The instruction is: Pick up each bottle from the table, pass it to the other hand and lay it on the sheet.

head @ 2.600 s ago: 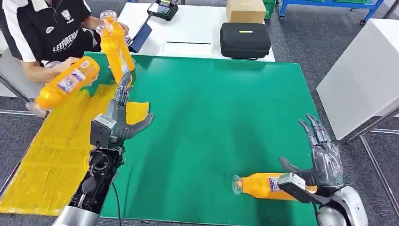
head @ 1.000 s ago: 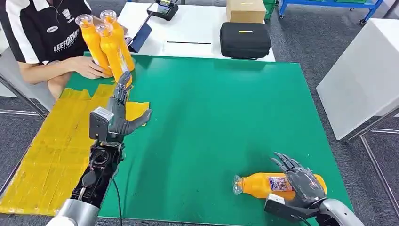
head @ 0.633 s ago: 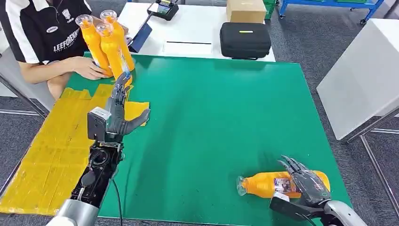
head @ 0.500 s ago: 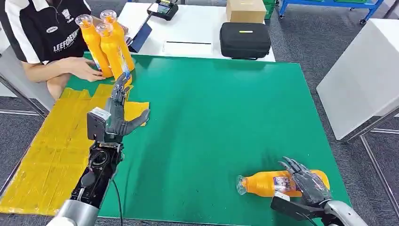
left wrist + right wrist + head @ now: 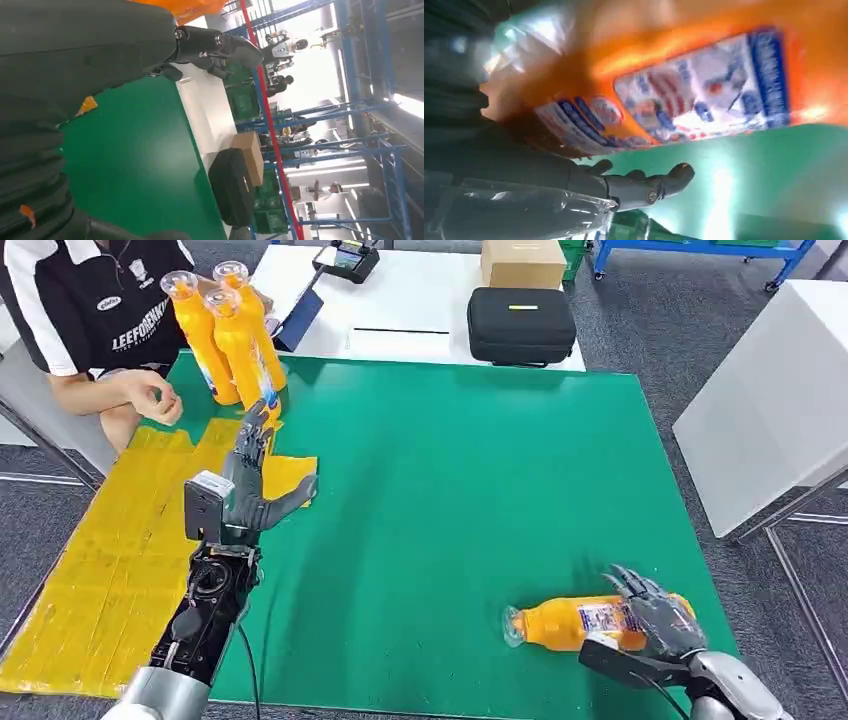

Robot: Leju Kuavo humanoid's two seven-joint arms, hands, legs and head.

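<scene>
Near the table's front right corner an orange bottle (image 5: 572, 621) lies on its side on the green mat (image 5: 460, 490), and the right hand (image 5: 662, 617) rests over its base end, fingers open over it. The left hand (image 5: 252, 480) hangs empty, fingers spread, above the yellow sheet (image 5: 110, 570) along the left edge. Three more bottles (image 5: 225, 335) stand upright at the back left corner, beside a seated person (image 5: 90, 310).

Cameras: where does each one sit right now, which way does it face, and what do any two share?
Head view: high on the body, looking down at the green table; left hand raised with fingers spread, right hand on the lying bottle.
Left wrist view: behind the left hand, facing across the table to the black case.
Right wrist view: behind the right hand, close against the bottle.
Shared: head and left wrist views show the case; head and right wrist views the bottle.
</scene>
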